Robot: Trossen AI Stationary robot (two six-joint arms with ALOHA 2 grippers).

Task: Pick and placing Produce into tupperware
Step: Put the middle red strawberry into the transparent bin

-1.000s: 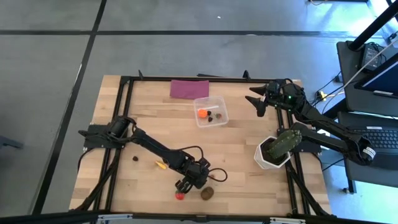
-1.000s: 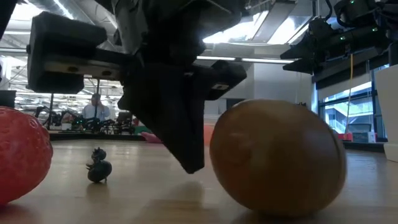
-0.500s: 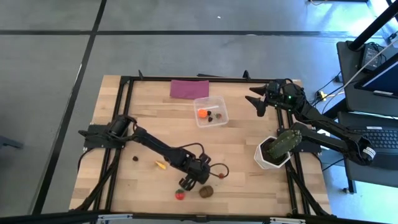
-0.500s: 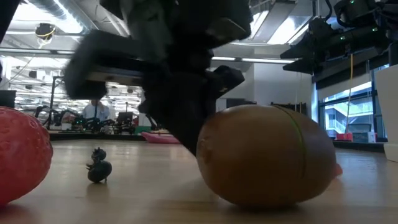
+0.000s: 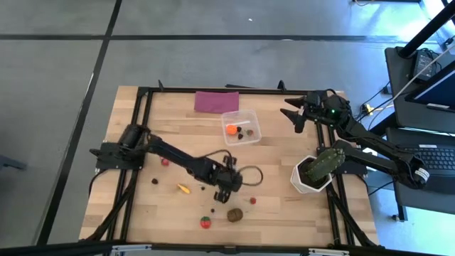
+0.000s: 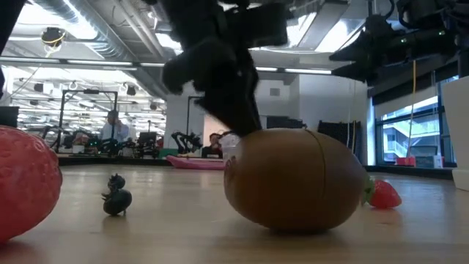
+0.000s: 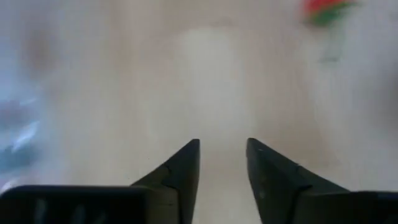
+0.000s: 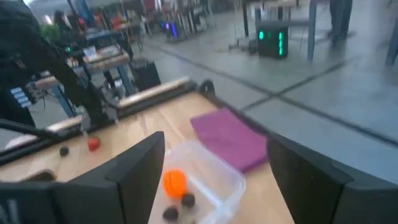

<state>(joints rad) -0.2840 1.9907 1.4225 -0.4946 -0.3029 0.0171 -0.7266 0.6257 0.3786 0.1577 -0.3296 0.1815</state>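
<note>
Our left gripper (image 5: pixel 220 186), fingers a narrow gap apart and holding nothing, hovers mid-table. The brown lump (image 5: pixel 235 214) lies just beyond it toward the near edge, beside the strawberry (image 5: pixel 206 222). The tupperware (image 5: pixel 240 127) sits toward the far edge, nearer our open right gripper (image 5: pixel 291 118).

1. I see the tupperware (image 5: pixel 240 127) at the table's far middle, the cloth (image 5: pixel 216 101) just behind it.
2. The brown lump (image 5: pixel 235 214) and strawberry (image 5: pixel 206 222) lie near the front edge.
3. The potted plant (image 5: pixel 317 171) stands right.
</note>
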